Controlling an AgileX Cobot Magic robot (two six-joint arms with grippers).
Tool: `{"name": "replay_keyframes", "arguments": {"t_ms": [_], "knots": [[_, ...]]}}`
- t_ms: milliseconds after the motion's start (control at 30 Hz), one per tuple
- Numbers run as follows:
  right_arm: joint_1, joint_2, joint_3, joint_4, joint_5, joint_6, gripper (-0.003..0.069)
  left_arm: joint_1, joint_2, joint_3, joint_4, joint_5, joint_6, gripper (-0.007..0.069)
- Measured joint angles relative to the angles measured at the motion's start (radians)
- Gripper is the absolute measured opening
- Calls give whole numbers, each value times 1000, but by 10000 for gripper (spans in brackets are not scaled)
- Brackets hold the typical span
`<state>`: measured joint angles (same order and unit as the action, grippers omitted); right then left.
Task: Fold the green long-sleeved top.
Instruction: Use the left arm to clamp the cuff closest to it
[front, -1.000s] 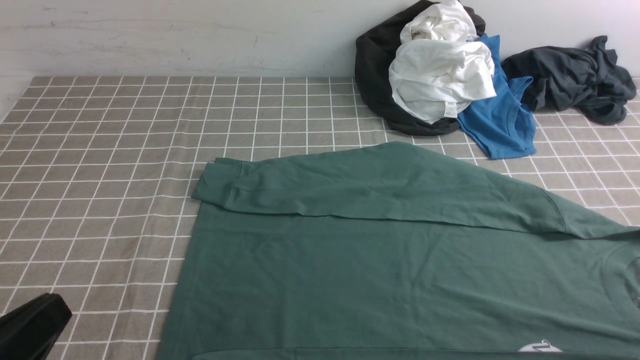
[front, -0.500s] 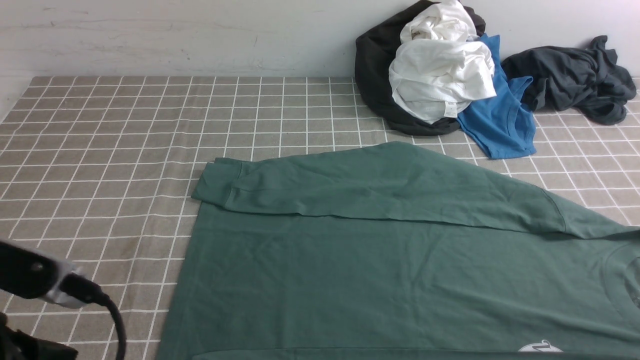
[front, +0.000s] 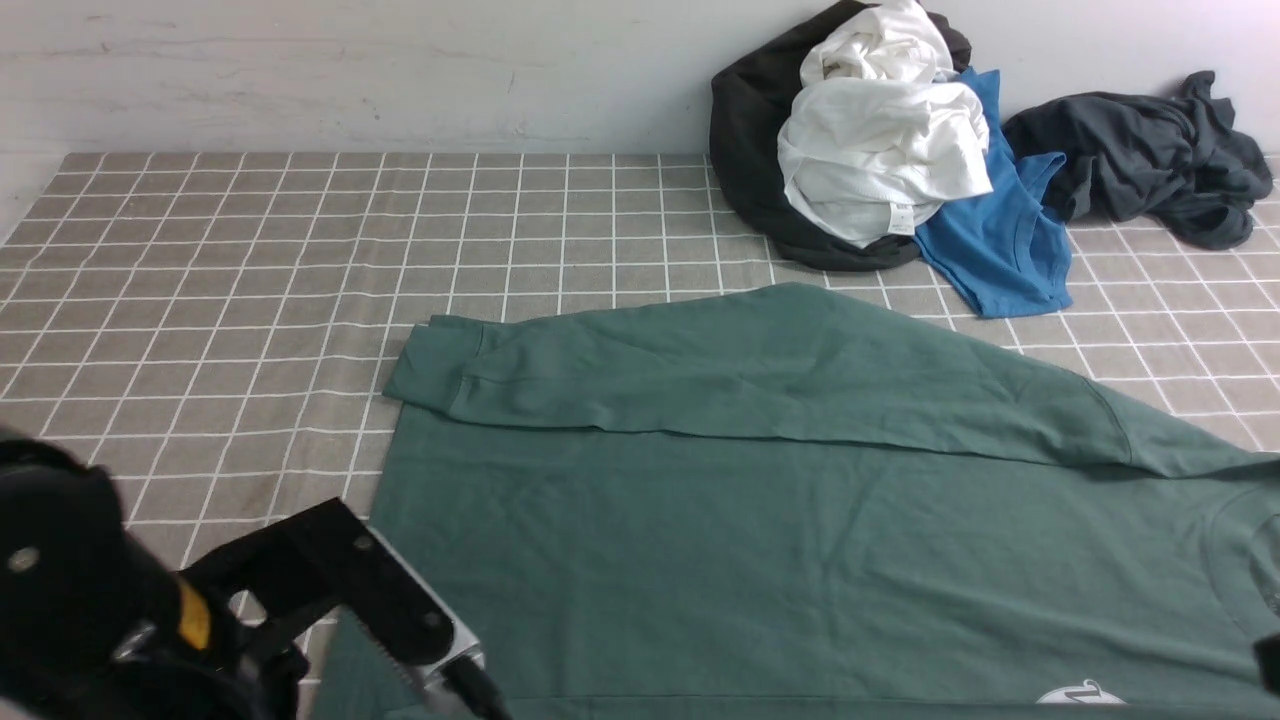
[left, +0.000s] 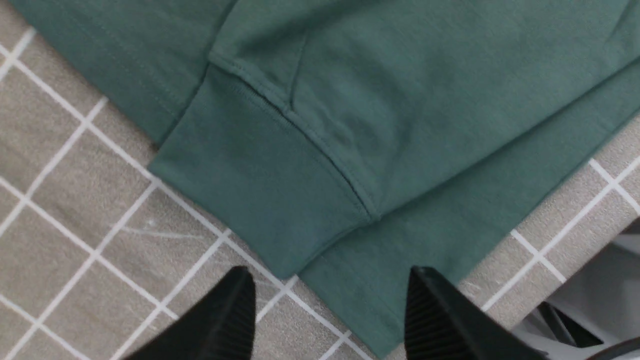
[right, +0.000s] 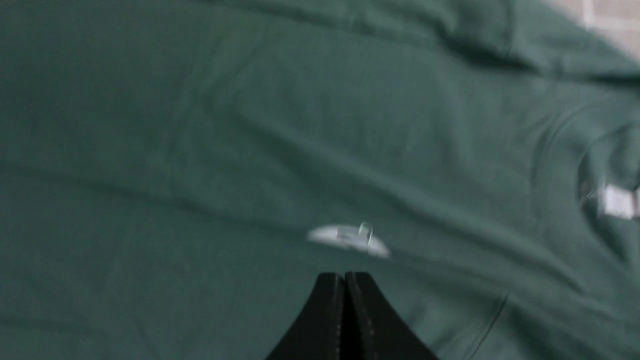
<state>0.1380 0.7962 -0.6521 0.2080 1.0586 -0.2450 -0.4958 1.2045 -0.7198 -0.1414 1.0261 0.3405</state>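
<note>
The green long-sleeved top (front: 760, 560) lies flat at the near edge of the table (front: 230, 260). My left gripper (left: 326, 305) hangs spread above the cuff (left: 260, 200); I risk pinching the hem layer beneath too. My right gripper (right: 344, 287) is clenched, empty.

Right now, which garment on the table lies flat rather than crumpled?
The green top, spread out in front; the white shirt, blue shirt and grey garment sit bunched by the wall.
</note>
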Motion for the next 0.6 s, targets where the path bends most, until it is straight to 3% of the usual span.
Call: {"name": "replay_keyframes", "arguments": {"t_ms": [200,467,600], "knots": [[145,165,-12,24,52,-65,-14,-7,248,-57,24,-152,1,458],[157,182,-12,24,19,-75,-14,-8,446,-58,25,-321,9,458],[157,182,-14,24,6,-76,-14,-8,462,-68,25,-320,8,442]]}}
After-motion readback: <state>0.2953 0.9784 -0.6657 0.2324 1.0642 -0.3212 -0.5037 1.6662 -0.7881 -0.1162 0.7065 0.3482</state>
